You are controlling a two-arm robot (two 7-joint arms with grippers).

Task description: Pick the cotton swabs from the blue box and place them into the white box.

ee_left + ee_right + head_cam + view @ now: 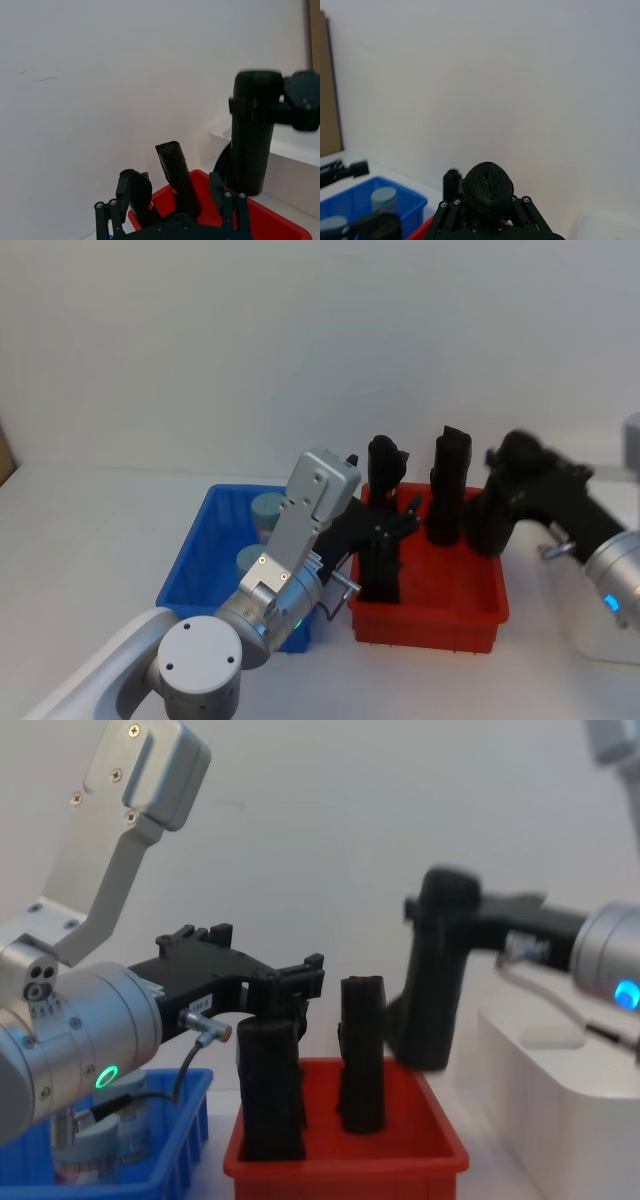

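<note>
The blue box (190, 575) sits on the surface (90, 530) at seven o'clock in the head view, with two cotton swabs (268, 512) upright inside it. Just beside it, at five o'clock, the red bin (430, 628) holds three standing black rolls (449, 485). The left gripper (400, 525) hovers over them, fingers spread wide. At three o'clock the right gripper (485, 202) clamps a fourth, tilted black roll (430, 990) over the bin's right side. The white box (540, 1105) stands at four o'clock.
</note>
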